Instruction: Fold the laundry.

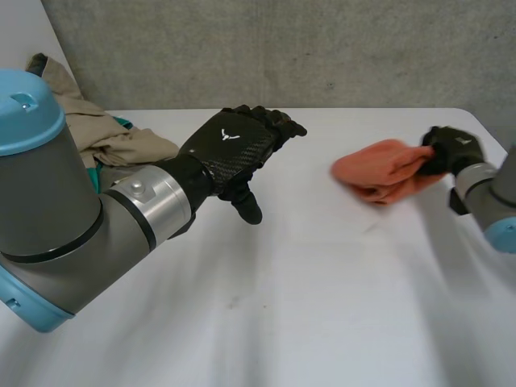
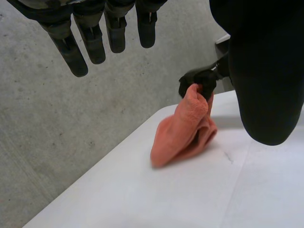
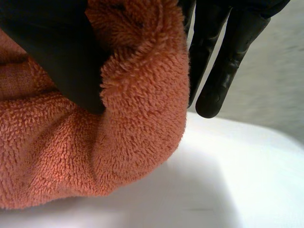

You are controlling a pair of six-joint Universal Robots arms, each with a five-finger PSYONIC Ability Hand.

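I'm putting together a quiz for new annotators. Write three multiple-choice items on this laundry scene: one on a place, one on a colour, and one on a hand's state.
1. Where does the pile of clothes lie?
A. on the far left corner of the table
B. in the middle
C. at the near edge

2. What colour is the towel?
A. blue
B. orange
C. white

3. What is the left hand doing?
A. pinching the towel
B. pressing on the pile
C. open, holding nothing

Answers:
1 A: the beige heap sits at the far left corner.
2 B: the terry cloth is orange in every view.
3 C: its fingers are straight above the table, while the right hand grips the towel's end.
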